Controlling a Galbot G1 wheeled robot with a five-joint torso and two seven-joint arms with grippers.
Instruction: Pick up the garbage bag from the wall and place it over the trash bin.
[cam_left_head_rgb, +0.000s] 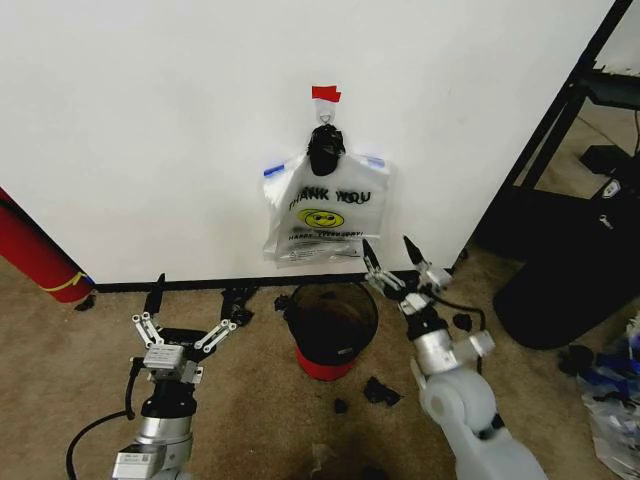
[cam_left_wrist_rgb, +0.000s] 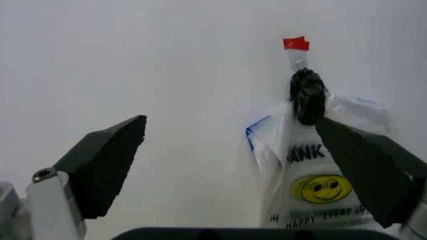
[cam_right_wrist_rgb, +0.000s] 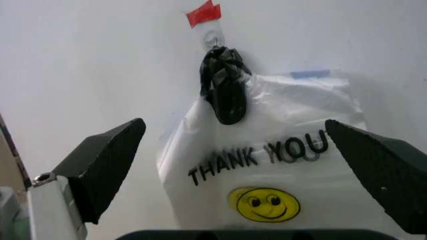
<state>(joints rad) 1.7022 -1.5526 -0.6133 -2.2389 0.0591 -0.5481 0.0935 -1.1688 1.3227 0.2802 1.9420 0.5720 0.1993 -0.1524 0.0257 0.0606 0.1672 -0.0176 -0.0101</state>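
On the white wall, the garbage bag with "THANK YOU" print and yellow smiley is seen hung from a small hook under a red tape strip, gathered at a black knot. Directly below, on the carpet, the red trash bin is noted. The right end effector is held spread apart just beside the bag's lower right corner; the left end effector, likewise spread wide, is held at about the same height.
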